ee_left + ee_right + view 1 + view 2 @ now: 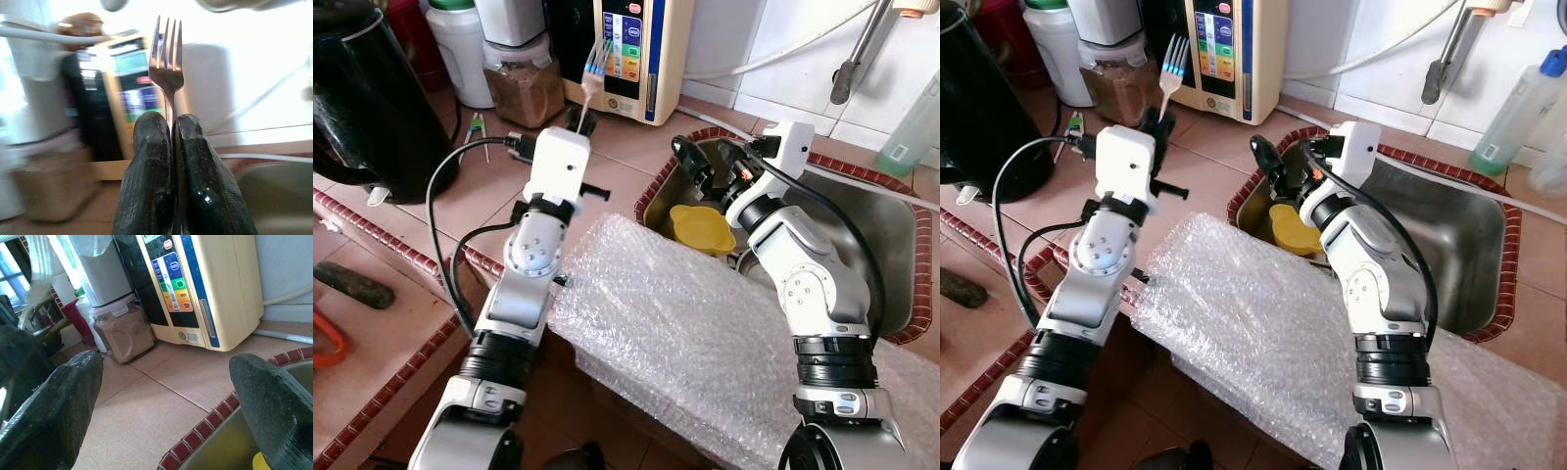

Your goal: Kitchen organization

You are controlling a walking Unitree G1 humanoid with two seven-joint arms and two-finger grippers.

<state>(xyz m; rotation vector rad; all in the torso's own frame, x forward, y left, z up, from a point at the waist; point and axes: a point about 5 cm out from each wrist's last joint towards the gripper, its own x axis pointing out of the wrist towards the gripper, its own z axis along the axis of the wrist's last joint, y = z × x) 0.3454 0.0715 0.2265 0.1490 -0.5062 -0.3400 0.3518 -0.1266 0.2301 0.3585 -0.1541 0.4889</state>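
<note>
terracotta-tiled surface [636, 142] edged with small red mosaic tiles carried a steel sink [871, 230] set into it on the robot's right. along the white-tiled back wall stood a cream appliance with coloured buttons [628, 54], a clear lidded jar of brown powder [524, 83], a white container with a green cap [458, 44] and a black kettle [372, 98]. a sheet of bubble wrap [675, 323] lay across the front edge of the surface, reaching to the near rim of the sink.

left tool [173, 122] was raised above the surface in front of the appliance, its two black fingers [146, 161] pressed together on the handle of a metal fork [167, 54]. the fork stood upright, tines up, its head rising clear of the fingertips; the left eye view showed the tines level with the appliance's button panel.

right tool [695, 162] hung at the sink's far-left corner, fingers [54, 401] spread wide apart with nothing between them. a yellow bowl [702, 228] sat inside the sink just below and beside that tool. a green-tinted bottle [913, 127] stood at the far right, and a tap [857, 54] hung over the sink from the wall.
</note>
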